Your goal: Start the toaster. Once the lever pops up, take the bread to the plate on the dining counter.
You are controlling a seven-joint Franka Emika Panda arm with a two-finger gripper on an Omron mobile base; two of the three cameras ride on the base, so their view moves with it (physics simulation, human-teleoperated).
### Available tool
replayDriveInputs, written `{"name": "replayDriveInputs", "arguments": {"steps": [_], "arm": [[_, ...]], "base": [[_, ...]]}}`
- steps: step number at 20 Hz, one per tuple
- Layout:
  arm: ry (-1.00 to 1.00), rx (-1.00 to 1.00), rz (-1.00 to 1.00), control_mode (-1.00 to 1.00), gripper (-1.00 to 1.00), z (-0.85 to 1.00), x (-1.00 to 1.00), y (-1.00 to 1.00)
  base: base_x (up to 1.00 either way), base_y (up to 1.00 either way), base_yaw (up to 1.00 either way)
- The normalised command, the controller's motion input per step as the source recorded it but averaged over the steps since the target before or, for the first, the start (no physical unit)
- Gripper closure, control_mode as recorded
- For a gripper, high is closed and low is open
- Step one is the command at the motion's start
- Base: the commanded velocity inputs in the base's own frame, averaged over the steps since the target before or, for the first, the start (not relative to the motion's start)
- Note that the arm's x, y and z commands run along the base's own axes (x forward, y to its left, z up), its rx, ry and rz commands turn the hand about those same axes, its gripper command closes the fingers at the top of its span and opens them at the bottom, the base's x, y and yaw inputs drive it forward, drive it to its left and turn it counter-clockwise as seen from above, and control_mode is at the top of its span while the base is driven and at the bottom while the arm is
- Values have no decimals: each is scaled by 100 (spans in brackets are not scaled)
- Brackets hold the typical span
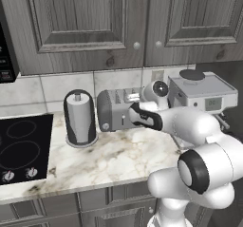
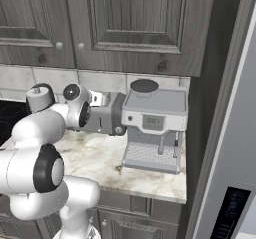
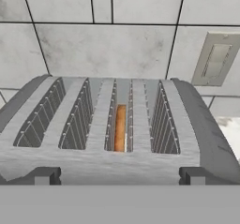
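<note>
The grey toaster [image 1: 114, 111] stands on the marble worktop against the tiled wall, between the paper-towel holder and the coffee machine. In the hand view I look down on the toaster's [image 3: 117, 124] four top slots. The bread [image 3: 120, 133] sits deep in the third slot from the left, with only its tan edge showing. My gripper [image 3: 119, 176] hovers above the toaster's front edge, open, with nothing between its fingertips [image 3: 44, 176]. In the right base view my arm covers most of the toaster [image 2: 107, 115]. The plate and the dining counter are out of view.
A dark paper-towel holder [image 1: 79, 118] stands just left of the toaster and a silver coffee machine [image 2: 152, 125] just right of it. A black cooktop [image 1: 21, 145] lies at the far left. Wall cabinets hang overhead. A wall outlet [image 3: 214, 59] is behind the toaster.
</note>
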Motion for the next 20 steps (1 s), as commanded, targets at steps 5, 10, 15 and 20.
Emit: {"name": "replayDriveInputs", "arguments": {"steps": [5,10,15,20], "arm": [[0,0,0,-100,-100,0,12,0],[0,0,0,-100,-100,0,19,0],[0,0,0,-100,-100,0,25,0],[1,0,0,-100,-100,-4,12,0]], "base": [[0,0,0],[0,0,0],[0,0,0],[0,0,0]]}}
